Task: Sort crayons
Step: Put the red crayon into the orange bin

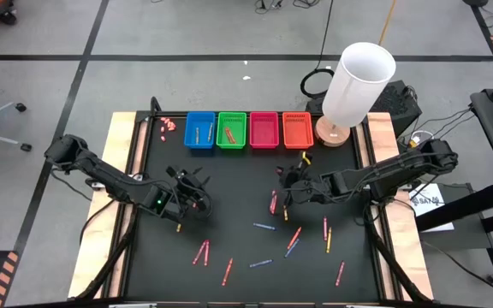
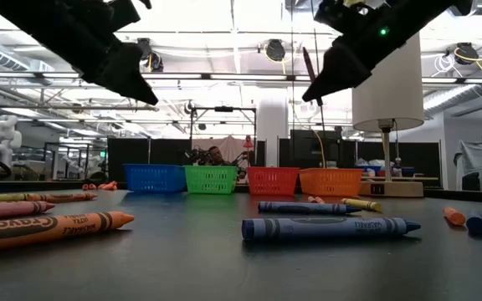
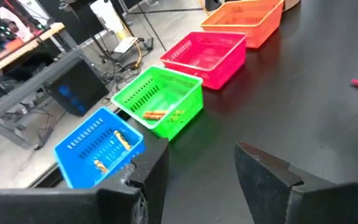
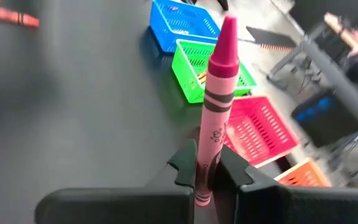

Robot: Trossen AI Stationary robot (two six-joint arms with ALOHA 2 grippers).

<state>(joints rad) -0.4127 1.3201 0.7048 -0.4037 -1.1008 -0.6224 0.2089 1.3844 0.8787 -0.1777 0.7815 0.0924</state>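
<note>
Several crayons lie scattered on the black table, among them a blue one, a red one and a big blue one close to the low camera. My right gripper hovers right of the table's middle, shut on a pink crayon. My left gripper hangs open with nothing between its fingers, left of the middle, facing the row of baskets. The blue basket and the green basket each hold a few crayons. My right gripper pinches the pink crayon between its two fingers, on the wrapper near the blunt end. The fingers lie across the crayon. The crayon is lifted clear of the table, with its tip pointing up past the fingers.
Blue, green, pink and orange baskets stand in a row at the table's far edge. A white lamp stands at the far right corner. Tiny pinkish bits lie left of the blue basket. Wooden rails run along both table sides.
</note>
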